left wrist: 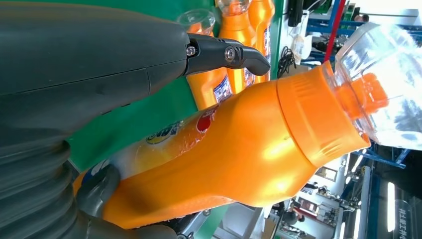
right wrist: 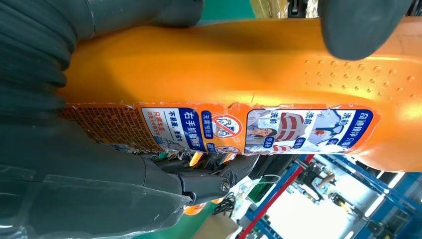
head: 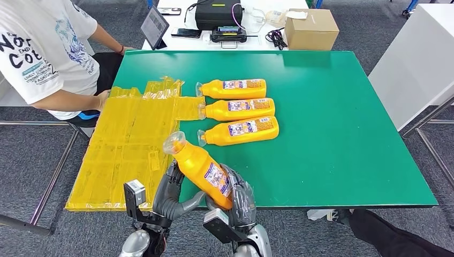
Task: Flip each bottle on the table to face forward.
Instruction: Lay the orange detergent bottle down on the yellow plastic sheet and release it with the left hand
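Right hand grasps one orange plastic bottle with clear cap (head: pixel 201 167) above the green table (head: pixel 342 134) near edge, about 6 o'clock, cap tilted toward 11. Left hand (head: pixel 172 188) is open beside its left side, right hand (head: pixel 239 199) clasps the base. Three matching orange bottles (head: pixel 238 110) lie side by side mid-table, caps at 9 o'clock. Yellow plastic sheeting (head: pixel 126 144) at 9; seated person (head: pixel 45 51) at 10.

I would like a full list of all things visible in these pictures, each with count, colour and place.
held bottle: 1, orange, clear cap, above the table's near edge
lying bottles: 3, orange, side by side mid-table
table: 1, green
plastic sheets: yellow, table's left part
cardboard box: 1, brown, white desk behind
tablet: 1, dark, same desk
black case: 1, same desk
person: 1, white T-shirt, seated far left
left hand: grey, open beside the bottle
right hand: grey, holds the bottle
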Controlling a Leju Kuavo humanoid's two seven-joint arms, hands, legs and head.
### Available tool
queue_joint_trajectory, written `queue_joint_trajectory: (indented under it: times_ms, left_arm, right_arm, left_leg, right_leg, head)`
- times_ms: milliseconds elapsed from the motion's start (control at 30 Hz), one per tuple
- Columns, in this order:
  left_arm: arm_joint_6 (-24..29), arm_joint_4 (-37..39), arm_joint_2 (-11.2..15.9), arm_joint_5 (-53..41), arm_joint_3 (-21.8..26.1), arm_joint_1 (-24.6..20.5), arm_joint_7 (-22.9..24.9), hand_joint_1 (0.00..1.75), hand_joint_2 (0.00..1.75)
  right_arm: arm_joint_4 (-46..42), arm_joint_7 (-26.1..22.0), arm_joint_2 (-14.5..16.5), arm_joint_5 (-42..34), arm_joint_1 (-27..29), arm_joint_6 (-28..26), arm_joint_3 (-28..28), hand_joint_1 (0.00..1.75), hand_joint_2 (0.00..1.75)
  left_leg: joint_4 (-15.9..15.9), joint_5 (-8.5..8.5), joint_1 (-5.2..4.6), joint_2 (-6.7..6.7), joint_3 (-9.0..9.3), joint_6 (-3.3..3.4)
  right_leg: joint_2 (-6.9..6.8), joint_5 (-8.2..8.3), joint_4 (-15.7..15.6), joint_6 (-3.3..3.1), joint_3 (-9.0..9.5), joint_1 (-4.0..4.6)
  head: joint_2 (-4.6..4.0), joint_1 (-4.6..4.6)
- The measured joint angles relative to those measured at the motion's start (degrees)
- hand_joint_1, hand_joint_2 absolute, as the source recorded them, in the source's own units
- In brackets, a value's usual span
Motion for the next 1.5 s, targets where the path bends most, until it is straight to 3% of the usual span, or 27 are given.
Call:
queue_joint_trajectory:
  times_ms: [333, 900, 1033, 1133, 1267, 1500]
  left_arm:
    - [-1.88, 3.26, -0.26, 2.75, 0.26, -1.94, 0.89, 0.0, 1.75]
    - [-16.73, 6.75, -0.31, 19.27, 1.95, -3.16, 0.22, 0.02, 1.75]
    - [-19.64, 6.6, -0.04, 17.76, 2.08, -2.81, -1.08, 1.13, 1.75]
    - [-19.64, 6.01, 0.38, 14.13, 1.68, -2.55, -2.95, 1.13, 1.75]
    - [-19.63, 5.45, 0.53, 13.33, 1.51, -2.37, -3.45, 1.75, 1.75]
    - [-19.37, 4.93, 0.55, 11.24, 1.5, -2.18, -4.65, 1.75, 1.75]
  right_arm:
    - [1.96, -0.05, 0.15, 7.16, -1.57, 0.02, 2.77, 1.75, 1.75]
    - [3.84, 0.23, -1.83, -1.44, -4.4, 5.89, 13.65, 1.75, 1.75]
    - [3.95, 0.04, -2.04, -2.94, -4.57, 5.79, 14.55, 1.75, 1.75]
    - [3.95, -0.18, -2.11, -3.36, -4.54, 5.8, 14.63, 1.75, 1.75]
    - [3.92, -0.27, -2.12, -3.46, -4.54, 5.82, 14.63, 1.75, 1.75]
    - [3.8, -0.34, -2.11, -2.95, -4.54, 6.16, 14.63, 1.75, 1.75]
  left_leg:
    - [0.0, 0.01, 0.0, 0.0, 0.01, 0.0]
    - [0.01, 0.0, 0.0, 0.04, 0.01, 0.0]
    - [0.01, 0.01, 0.0, 0.04, 0.01, 0.0]
    - [0.01, 0.01, 0.0, 0.04, 0.01, 0.0]
    - [0.01, 0.0, 0.0, 0.04, 0.01, 0.0]
    - [0.01, 0.01, 0.0, 0.04, 0.02, 0.0]
  right_leg:
    - [0.0, 0.0, 0.0, 0.0, 0.01, 0.0]
    - [0.02, 0.0, 0.0, 0.0, -0.04, 0.0]
    - [0.02, 0.01, 0.0, 0.0, -0.04, 0.0]
    - [0.02, 0.01, 0.0, 0.01, -0.04, 0.0]
    - [0.02, 0.01, 0.0, 0.0, -0.05, 0.0]
    - [0.02, 0.01, 0.0, 0.0, -0.03, 0.0]
  head:
    - [0.0, 0.02]
    - [0.0, -0.01]
    - [0.0, -0.02]
    - [0.0, -0.02]
    - [0.0, -0.02]
    - [0.0, -0.01]
